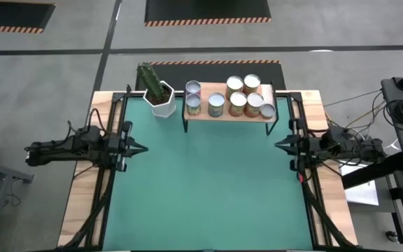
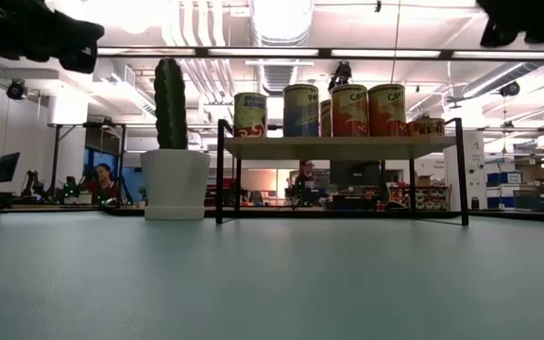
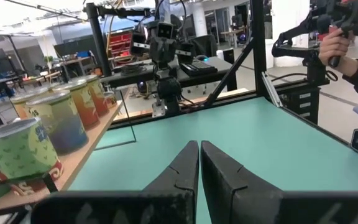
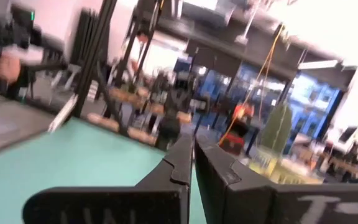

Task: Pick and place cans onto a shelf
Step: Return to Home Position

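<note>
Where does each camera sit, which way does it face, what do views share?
High: overhead, straight down on table; both arms, left gripper, right gripper.
Low: table height, facing shelf and cans; arm parts at top.
Left wrist: faces the right arm; own shut fingers.
Right wrist: faces the cactus; own shut fingers.
Shared: high and low show shelf.

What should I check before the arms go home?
1. Cans on shelf: ok, none left on the green mat.
2. Cans upright: ok in the low view.
3. Left gripper empty: ok, shut, at the table's left side.
4. Right gripper empty: ok, shut, at the right side.
5. Both grippers apart from shelf and cactus pot: ok.
6. Rightmost can margin from the shelf end: cannot tell.
</note>
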`<act>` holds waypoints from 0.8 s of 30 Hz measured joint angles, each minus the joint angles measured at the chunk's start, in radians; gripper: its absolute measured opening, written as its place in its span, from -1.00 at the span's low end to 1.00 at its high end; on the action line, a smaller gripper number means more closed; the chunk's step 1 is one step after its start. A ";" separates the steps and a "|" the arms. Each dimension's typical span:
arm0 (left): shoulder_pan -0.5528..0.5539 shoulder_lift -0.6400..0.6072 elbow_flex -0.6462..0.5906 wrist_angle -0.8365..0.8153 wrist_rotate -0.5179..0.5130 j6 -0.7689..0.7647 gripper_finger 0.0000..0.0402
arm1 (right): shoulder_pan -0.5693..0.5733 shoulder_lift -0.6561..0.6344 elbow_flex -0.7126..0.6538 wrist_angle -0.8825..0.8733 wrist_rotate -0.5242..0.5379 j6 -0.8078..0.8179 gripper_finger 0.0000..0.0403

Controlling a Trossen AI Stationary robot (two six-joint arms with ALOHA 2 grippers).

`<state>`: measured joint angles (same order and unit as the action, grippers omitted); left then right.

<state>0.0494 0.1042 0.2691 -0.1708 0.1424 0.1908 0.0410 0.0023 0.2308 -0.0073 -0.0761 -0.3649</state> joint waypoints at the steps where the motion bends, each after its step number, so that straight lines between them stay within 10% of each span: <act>1: 0.000 -0.001 -0.008 0.003 0.000 -0.003 -1.00 | 0.000 -0.001 -0.008 -0.016 0.000 0.000 -0.96; 24: 0.000 -0.103 -0.259 0.234 0.143 0.004 -1.00 | 0.000 -0.002 -0.154 0.063 -0.001 0.062 -0.96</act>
<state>0.0493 0.0012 0.0104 0.0631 0.2854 0.1944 0.0407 0.0006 0.0765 0.0562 -0.0776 -0.3032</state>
